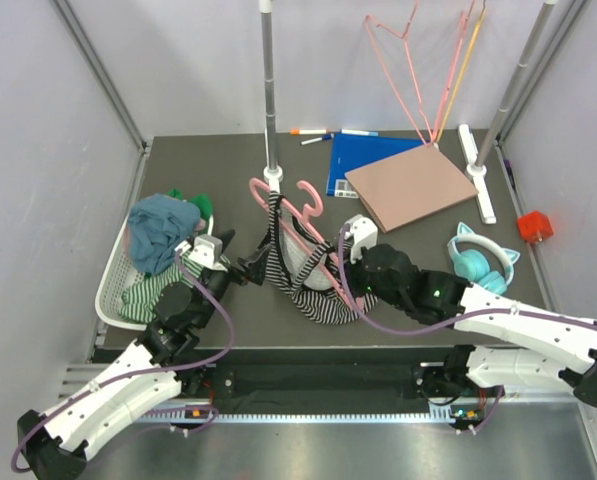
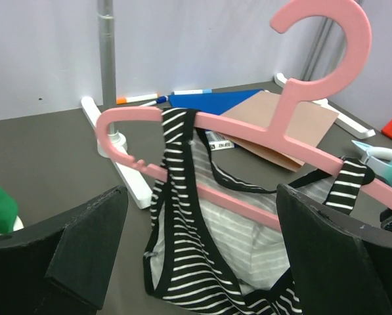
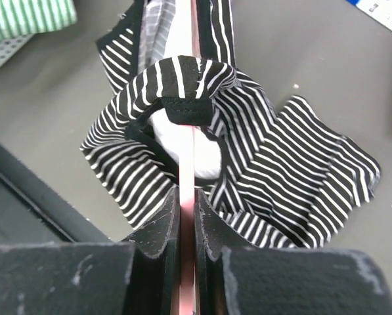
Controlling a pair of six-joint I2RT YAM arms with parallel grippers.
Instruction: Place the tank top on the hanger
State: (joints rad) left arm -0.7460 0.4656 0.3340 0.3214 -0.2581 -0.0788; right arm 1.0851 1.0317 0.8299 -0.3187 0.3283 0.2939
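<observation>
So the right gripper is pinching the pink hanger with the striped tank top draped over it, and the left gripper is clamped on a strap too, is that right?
Not quite: the left gripper is open and holds nothing; the left wrist view shows its fingers spread wide, touching nothing. The right gripper does pinch the hanger, with the tank top draped over it.

Teal headphones (image 1: 483,262), brown board (image 1: 410,186), red block (image 1: 534,226)

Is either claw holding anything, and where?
The right gripper pinches the pink hanger at the end of one arm; the left gripper is open, holding nothing.
</observation>
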